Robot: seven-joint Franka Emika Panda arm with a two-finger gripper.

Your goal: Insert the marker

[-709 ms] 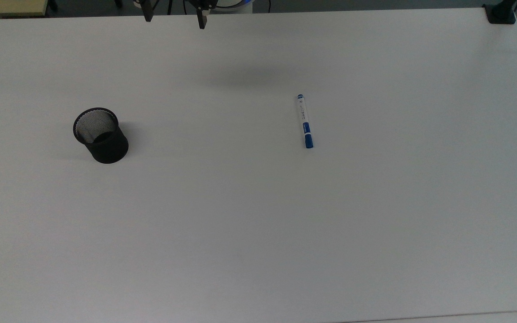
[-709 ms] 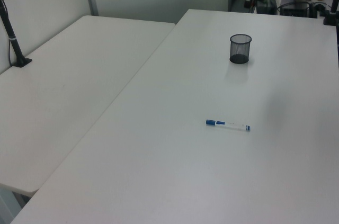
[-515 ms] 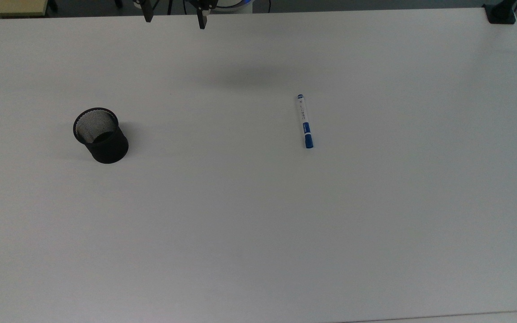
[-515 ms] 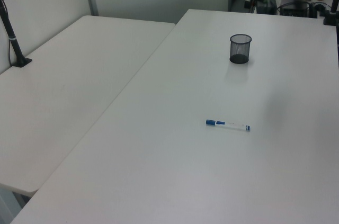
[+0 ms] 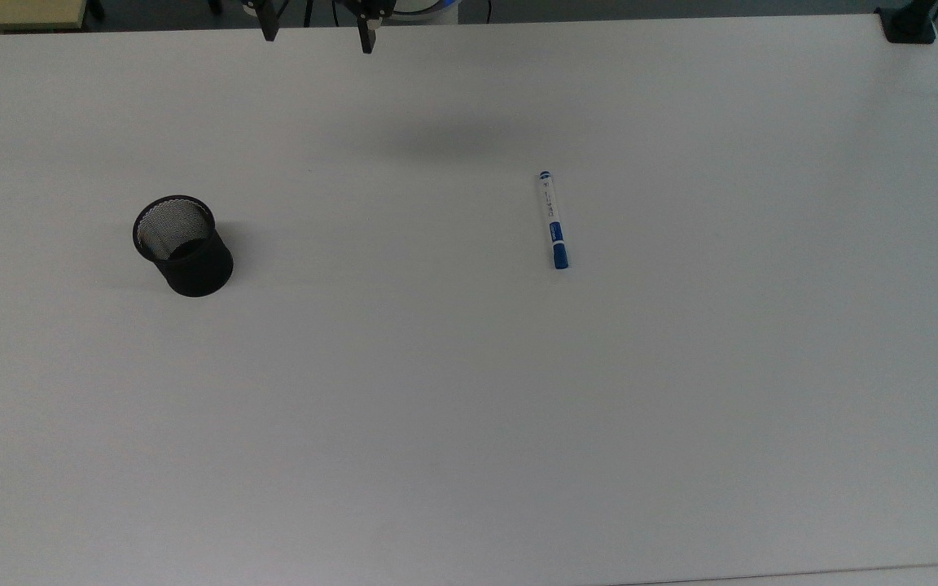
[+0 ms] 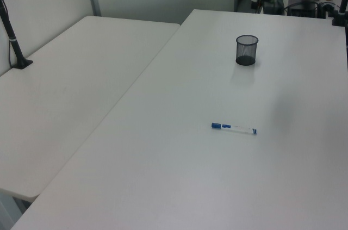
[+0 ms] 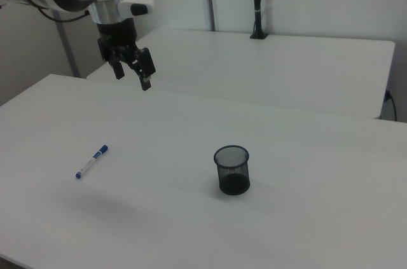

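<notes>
Overhead, tool [image 7: 131, 75] spread wide, empty, marker [image 5: 553, 220] flat mid-table [image 5: 469, 407], well apart from cup [image 5: 184, 246].

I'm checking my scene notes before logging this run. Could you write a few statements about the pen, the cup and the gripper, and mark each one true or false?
1. The marker lies flat on the table. True.
2. The marker is already inside the cup. False: it lies apart from the cup.
3. The cup stands upright. True.
4. The gripper holds the marker. False: it hangs open above the table, holding nothing.
5. The marker's cap is red. False: it is blue.
</notes>
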